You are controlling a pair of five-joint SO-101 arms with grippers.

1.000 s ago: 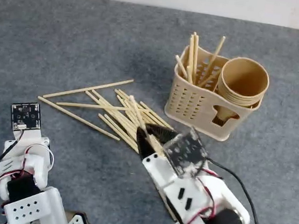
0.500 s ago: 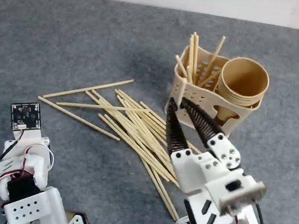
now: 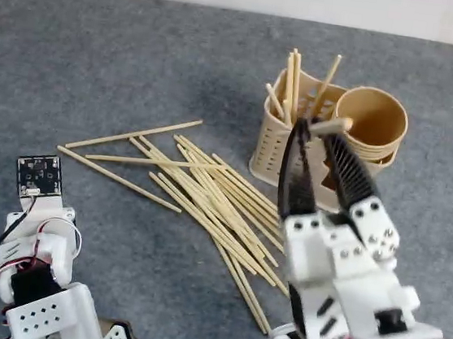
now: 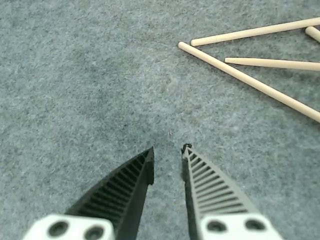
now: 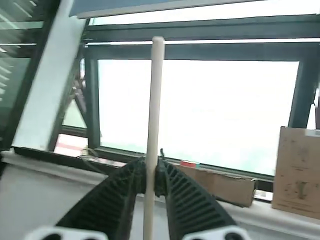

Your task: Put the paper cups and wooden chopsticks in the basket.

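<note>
The right gripper [image 3: 313,130] is up over the basket [image 3: 281,155], which stands toward the far right corner of the table [image 3: 100,57]. Its two fingers are clamped on the held chopstick [image 3: 330,126], and the right wrist view has that same gripper [image 5: 152,162] pinching the held chopstick [image 5: 156,100], which runs out well past its tips. A second ago this gripper was already raised over the middle of the loose chopsticks [image 3: 207,192]. Half a second ago it was partway up in front of the basket, and now it sits above the basket's front wall. The one stick that showed over the pile a second ago was already held in this gripper. The rest of the pile lies fanned out across the middle of the table, left of the basket. The paper cups [image 3: 372,112] are stacked in the basket's right compartment, with upright chopsticks [image 3: 292,83] in the left one. The left arm [image 3: 41,255] has kept its place at the near left corner. The left gripper [image 4: 167,150] is slightly parted (a narrow gap, nothing in it) above bare table, near the ends of a few loose chopsticks [image 4: 250,80].
</note>
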